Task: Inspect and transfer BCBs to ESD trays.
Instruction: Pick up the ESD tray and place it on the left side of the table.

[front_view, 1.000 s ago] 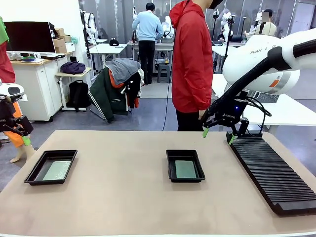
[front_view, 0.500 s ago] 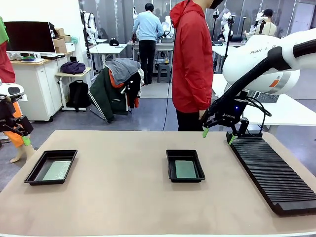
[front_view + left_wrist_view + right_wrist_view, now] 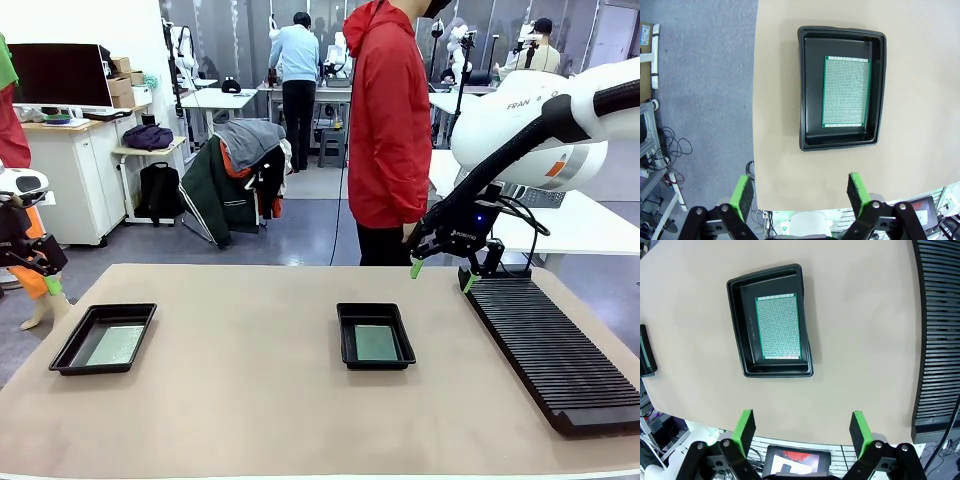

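Boards lie flat in both trays, and the ribbed rack is empty.
Left pincer and right pincer hang wide, empty, above the table.

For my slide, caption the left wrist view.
Open left gripper hovering above a black tray holding one green circuit board near the table edge.

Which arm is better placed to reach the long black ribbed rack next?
The right: its open gripper hangs just beside the long black ribbed rack's far end, while the left gripper sits across the table.
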Controlling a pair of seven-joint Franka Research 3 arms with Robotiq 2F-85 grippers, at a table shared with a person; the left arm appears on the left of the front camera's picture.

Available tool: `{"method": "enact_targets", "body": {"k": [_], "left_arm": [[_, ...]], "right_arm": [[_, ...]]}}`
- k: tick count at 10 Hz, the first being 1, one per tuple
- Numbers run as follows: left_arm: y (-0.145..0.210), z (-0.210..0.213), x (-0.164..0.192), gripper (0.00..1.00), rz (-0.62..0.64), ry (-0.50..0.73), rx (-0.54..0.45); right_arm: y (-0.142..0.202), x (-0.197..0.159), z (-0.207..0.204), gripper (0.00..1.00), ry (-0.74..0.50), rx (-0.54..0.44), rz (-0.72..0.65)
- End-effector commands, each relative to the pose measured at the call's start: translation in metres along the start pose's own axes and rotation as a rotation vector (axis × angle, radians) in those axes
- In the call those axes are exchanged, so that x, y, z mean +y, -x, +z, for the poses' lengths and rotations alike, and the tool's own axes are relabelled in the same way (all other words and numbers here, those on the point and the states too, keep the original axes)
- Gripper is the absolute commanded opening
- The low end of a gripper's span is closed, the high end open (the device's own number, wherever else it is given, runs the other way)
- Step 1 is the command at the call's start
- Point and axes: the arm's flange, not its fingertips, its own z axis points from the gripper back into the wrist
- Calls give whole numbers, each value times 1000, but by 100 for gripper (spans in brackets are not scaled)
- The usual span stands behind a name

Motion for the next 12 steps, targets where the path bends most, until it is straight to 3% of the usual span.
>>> {"method": "enact_targets", "body": {"k": [1, 6, 12], "left_arm": [[1, -1, 1, 100, 5, 1, -10], [0, 0, 0, 100, 0, 0, 0], [11, 56, -132, 100, -26, -26, -49]], "right_arm": [[1, 2, 0, 100, -1, 2, 3], [1, 2, 0, 100, -1, 2, 3], [1, 2, 0, 100, -1, 2, 3]]}}
